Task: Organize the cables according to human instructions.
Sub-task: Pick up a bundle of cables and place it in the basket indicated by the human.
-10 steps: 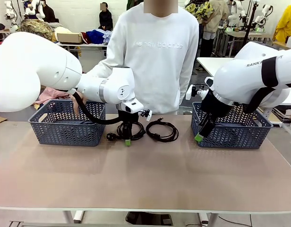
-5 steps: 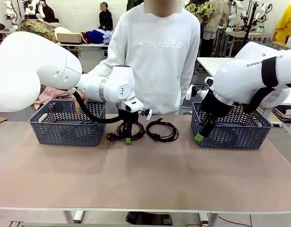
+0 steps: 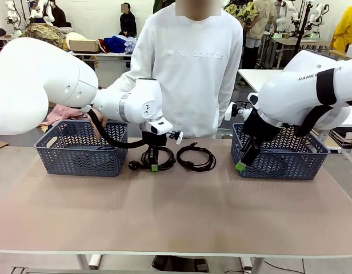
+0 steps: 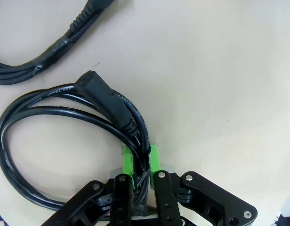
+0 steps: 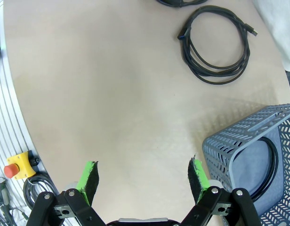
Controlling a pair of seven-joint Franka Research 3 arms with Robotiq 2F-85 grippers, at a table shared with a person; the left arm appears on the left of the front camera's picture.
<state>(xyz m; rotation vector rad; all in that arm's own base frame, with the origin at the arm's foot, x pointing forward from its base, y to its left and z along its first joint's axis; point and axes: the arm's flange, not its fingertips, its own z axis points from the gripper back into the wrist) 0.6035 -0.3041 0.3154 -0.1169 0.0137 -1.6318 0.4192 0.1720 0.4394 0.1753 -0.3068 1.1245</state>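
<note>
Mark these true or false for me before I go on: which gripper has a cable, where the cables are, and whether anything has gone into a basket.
1. The left gripper is shut on the gripped cable. True.
2. The right gripper holds a cable. False: its jaws stand open with nothing between them, beside the right basket.
3. A second coiled cable lies on the table, between the gripped cable and the right basket. True.
4. The gripped cable is inside the left basket. False: it is outside both baskets, between them.
</note>
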